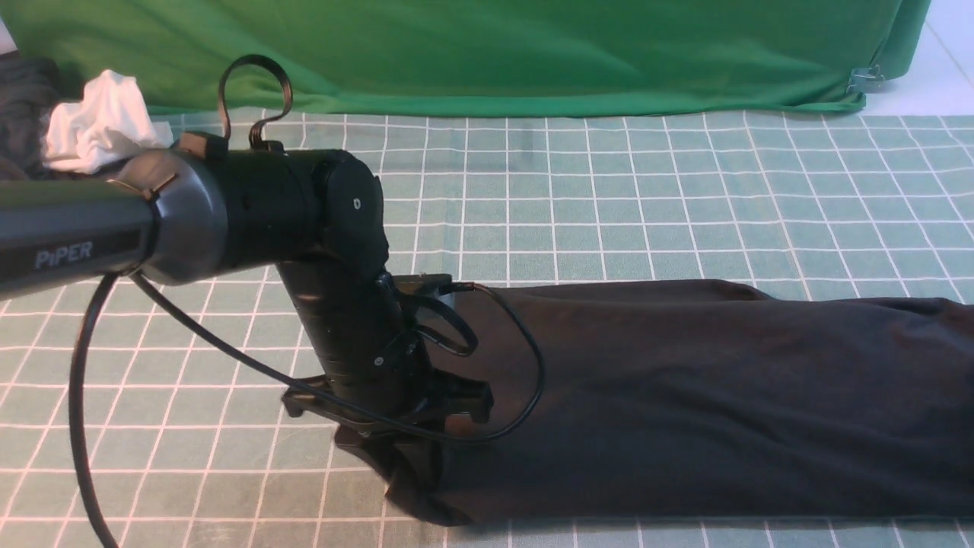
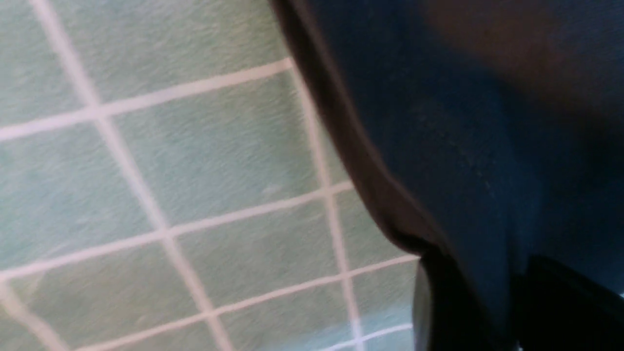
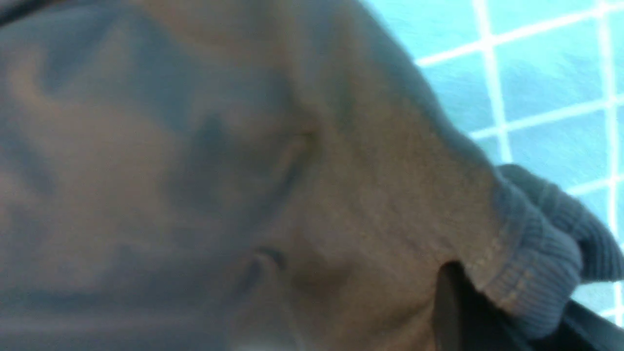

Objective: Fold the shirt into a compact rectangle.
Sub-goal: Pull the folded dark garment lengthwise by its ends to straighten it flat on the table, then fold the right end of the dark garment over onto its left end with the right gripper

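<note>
One long strip, the shirt [image 1: 685, 396] needs folding shorter next; the right hand [image 3: 458, 312] pinches it shut, but I cannot tell if the left hand [image 1: 388, 445] grips.

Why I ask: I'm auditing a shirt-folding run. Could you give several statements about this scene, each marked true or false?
1. The black long-sleeved shirt lies as a long band on the teal checked tablecloth. True.
2. The crumpled white cloth rests on the shirt. False: it sits apart, at the far left rear.
3. The left arm reaches down to the shirt's left end. True.
4. The draped fabric backdrop is red. False: it is green.
</note>
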